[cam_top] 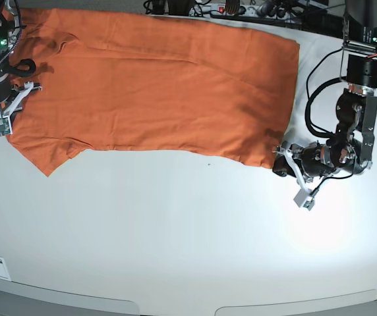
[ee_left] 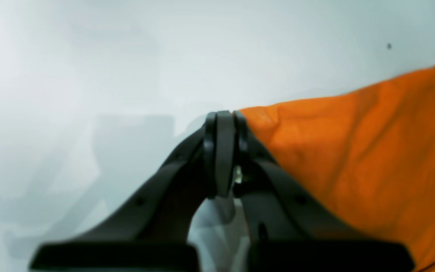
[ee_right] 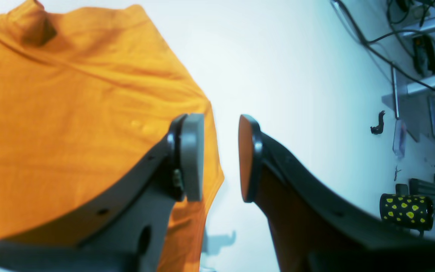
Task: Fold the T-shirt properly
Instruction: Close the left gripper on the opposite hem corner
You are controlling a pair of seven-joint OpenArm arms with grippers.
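Right tool (ee_right: 221,156) at the base view's left, pads spread, over the shirt's sleeve edge, nothing between them. T-shirt (cam_top: 162,85): plain orange, thin, softly creased, lying flat across the white table (cam_top: 175,230) at its far side. Left tool (ee_left: 223,124) pressed together at the shirt's near right corner; fabric caught or not, cannot tell.

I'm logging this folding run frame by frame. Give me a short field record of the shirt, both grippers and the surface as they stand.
garment: T-shirt, orange, lying flat, a few wrinkles
surface: white table
left gripper: shut at the shirt's near hem corner; whether fabric is pinched cannot be told
right gripper: open, holding nothing, one jaw over the shirt's edge, the other over bare table
fold state: far side folded in over the body
off to the side: dark mug with yellow spots
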